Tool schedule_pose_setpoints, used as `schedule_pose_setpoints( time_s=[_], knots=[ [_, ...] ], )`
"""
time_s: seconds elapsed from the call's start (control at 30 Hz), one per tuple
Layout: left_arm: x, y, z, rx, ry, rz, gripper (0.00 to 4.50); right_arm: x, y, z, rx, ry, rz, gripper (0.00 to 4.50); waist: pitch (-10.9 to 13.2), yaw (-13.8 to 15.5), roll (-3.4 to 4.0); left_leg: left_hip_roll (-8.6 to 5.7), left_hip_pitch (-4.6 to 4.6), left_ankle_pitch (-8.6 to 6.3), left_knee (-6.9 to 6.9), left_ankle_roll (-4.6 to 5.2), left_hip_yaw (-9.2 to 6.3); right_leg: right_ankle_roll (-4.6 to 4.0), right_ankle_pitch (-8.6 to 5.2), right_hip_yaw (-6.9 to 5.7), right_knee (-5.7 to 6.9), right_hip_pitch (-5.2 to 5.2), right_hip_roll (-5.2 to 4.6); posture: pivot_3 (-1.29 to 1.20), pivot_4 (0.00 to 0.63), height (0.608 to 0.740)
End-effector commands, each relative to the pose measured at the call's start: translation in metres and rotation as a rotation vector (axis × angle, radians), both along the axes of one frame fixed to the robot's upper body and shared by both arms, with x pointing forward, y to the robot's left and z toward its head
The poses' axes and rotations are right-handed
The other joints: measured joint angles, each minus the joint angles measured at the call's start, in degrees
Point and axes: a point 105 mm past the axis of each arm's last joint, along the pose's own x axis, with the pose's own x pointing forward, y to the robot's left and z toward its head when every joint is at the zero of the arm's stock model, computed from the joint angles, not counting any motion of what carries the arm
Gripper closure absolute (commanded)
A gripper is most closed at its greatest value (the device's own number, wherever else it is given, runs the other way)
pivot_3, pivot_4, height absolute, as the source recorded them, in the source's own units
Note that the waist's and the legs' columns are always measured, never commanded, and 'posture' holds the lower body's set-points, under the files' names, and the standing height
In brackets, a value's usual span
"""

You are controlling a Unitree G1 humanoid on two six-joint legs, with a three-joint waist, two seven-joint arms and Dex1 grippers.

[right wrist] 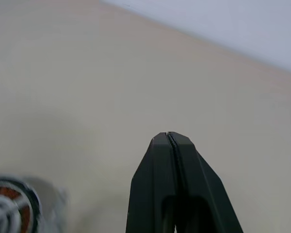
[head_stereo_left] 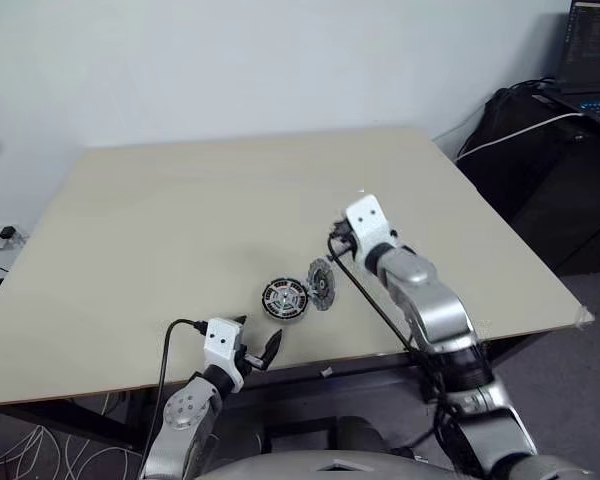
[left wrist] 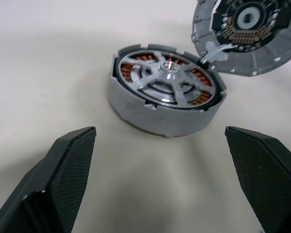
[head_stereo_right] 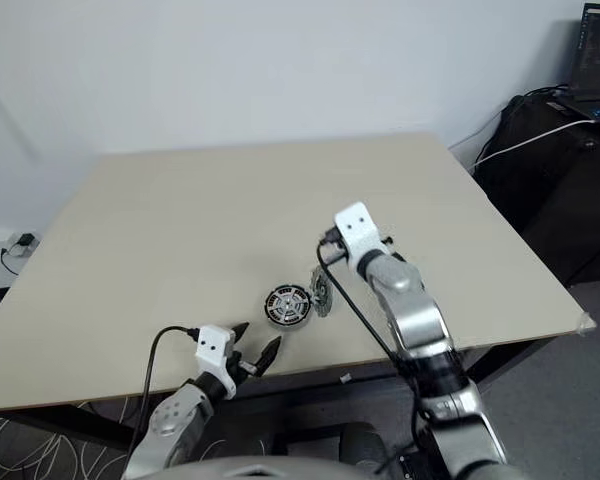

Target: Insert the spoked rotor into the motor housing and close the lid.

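On my head cameras I see the motor housing [head_stereo_left: 283, 299] lying flat on the beige desk [head_stereo_left: 180, 220], close to the near edge and roughly in the middle. The spoked rotor [left wrist: 166, 77] already sits inside it: in the left wrist view its silver spokes and hub lie level with the housing's rim, with the copper coils showing between the spokes. The lid [head_stereo_left: 322, 284] is not shut. It stands up on edge on the housing's right side, joined to it by a small metal tab, its inner face with the segmented rim and dark centre turned toward the housing.

My left pincer [head_stereo_left: 257, 344] hangs low just off the near desk edge, aimed at the housing, and its two black fingers [left wrist: 70, 165] are spread wide apart with nothing between them. It is near the housing but not touching it.

My right pincer [right wrist: 169, 138] has its fingers pressed together, empty, pointing out over bare desk; a corner of the housing shows at the edge of its wrist view. The right arm reaches over the desk with its white wrist block beyond and to the right of the lid, clear of it.

A laptop [head_stereo_left: 592, 55] sits on dark furniture off the far right.
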Motion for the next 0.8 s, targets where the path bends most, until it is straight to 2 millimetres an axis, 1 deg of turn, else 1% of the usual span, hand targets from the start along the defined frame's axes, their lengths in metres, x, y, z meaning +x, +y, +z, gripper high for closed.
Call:
schedule_pose_setpoints(
  time_s=[0.03,0.1,0.2,0.3,0.37,0.43,0.57,0.8],
  knots=[
    [0.005,-0.002,0.017,-0.016,-0.068,-0.027,0.00,-0.010,-0.021,0.014,-0.017,-0.088,-0.045,4.49,0.02,0.19,-0.02,0.00,0.02,0.00,0.03,-0.01,0.00,0.01,-0.01,-0.01,0.00,-0.03,-0.01,0.00,0.000,0.740],
    [0.006,-0.003,0.017,-0.015,-0.066,-0.037,0.00,-0.023,-0.025,0.009,-0.077,-0.104,0.023,4.49,0.06,0.38,-0.09,0.00,0.03,-0.03,0.10,-0.04,0.00,0.05,0.00,-0.03,-0.02,-0.02,-0.02,0.00,0.000,0.740],
    [0.006,-0.004,0.017,-0.013,-0.063,-0.052,0.00,-0.041,-0.027,-0.002,-0.102,-0.051,0.119,4.49,0.12,0.51,-0.17,-0.02,0.03,-0.07,0.17,-0.06,0.02,0.10,0.02,-0.02,-0.05,0.02,-0.04,0.00,0.000,0.740],
    [0.007,-0.005,0.017,-0.013,-0.063,-0.063,0.00,-0.051,-0.028,-0.013,-0.150,-0.017,0.182,4.49,0.19,0.50,-0.27,0.02,0.04,-0.07,0.17,-0.06,0.02,0.10,0.02,-0.03,-0.04,0.02,-0.01,0.00,0.000,0.740],
    [0.007,-0.006,0.017,-0.013,-0.063,-0.066,0.00,-0.056,-0.021,-0.017,-0.122,0.000,0.222,4.49,0.24,0.52,-0.36,0.04,0.05,-0.07,0.17,-0.06,0.03,0.10,0.02,-0.03,-0.03,0.02,0.00,0.00,0.000,0.740],
    [0.008,-0.006,0.017,-0.014,-0.061,-0.068,0.00,-0.056,-0.015,-0.020,-0.080,0.006,0.241,4.49,0.31,0.63,-0.46,0.06,0.05,-0.07,0.17,-0.05,0.02,0.10,0.02,-0.04,-0.03,0.03,0.01,0.00,0.000,0.740],
    [0.009,-0.006,0.017,-0.014,-0.062,-0.066,0.00,-0.050,-0.002,-0.026,-0.032,0.012,0.259,4.49,0.44,0.72,-0.65,0.04,0.05,-0.06,0.18,-0.04,0.03,0.12,0.03,-0.03,-0.06,0.04,-0.01,0.00,0.000,0.740],
    [0.009,-0.004,0.019,-0.014,-0.066,-0.051,0.00,-0.043,0.021,-0.025,0.004,0.016,0.325,4.49,0.48,0.86,-0.71,0.04,0.04,-0.06,0.18,-0.04,0.01,0.13,0.05,-0.04,-0.06,0.03,-0.02,0.00,0.000,0.740]
  ],
)
